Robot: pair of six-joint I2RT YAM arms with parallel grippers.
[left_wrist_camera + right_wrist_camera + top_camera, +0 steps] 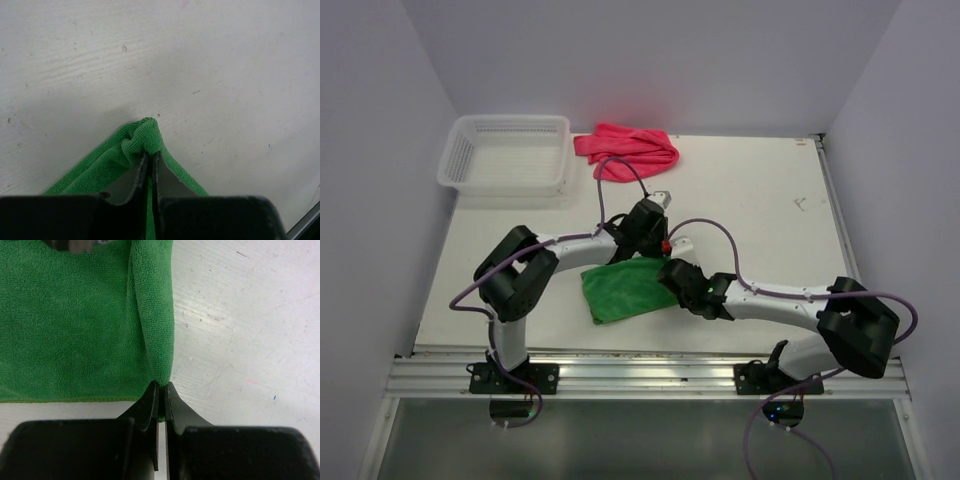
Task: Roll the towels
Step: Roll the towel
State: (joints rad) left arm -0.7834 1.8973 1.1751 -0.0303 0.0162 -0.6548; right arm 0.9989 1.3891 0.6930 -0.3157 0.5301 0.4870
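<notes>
On the table (770,200), folded fleecy green towel (625,288), left hand (149,157) and right hand (161,387) pinching corners.

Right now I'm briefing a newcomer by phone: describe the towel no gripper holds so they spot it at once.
Find the white mesh basket in the far left corner of the table. Right of it, by the back edge, lies the pink-red towel. Unlike the flat green towel nearer the front, it is a crumpled heap.

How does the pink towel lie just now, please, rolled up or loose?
Loose: the pink towel lies in a crumpled heap beside the basket, no tidy roll.
</notes>
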